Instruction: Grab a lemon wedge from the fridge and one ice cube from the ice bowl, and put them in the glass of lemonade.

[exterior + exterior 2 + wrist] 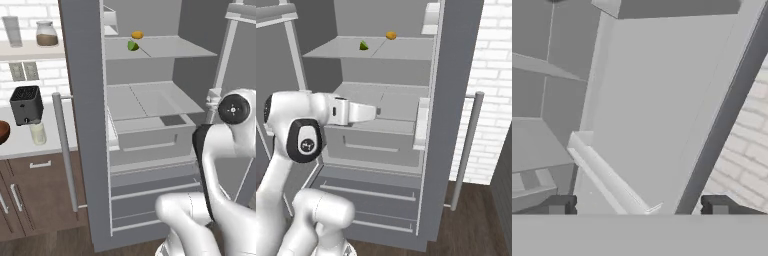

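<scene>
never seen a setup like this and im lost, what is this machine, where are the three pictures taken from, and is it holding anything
It is a rendered kitchen with a white robot arm on a base that can drive. Two pictures come from cameras on that base, behind the arm to its left and right, both looking into the open fridge. The third comes from a camera on the hand: the gripper shows as two dark tips at the bottom, standing wide apart with nothing between them, facing the inside of the fridge door.

On the top shelf lie a small orange-yellow lemon wedge and a green piece. On the counter to the left stand a black toaster, the glass of lemonade and, at the edge, the brown ice bowl.
</scene>
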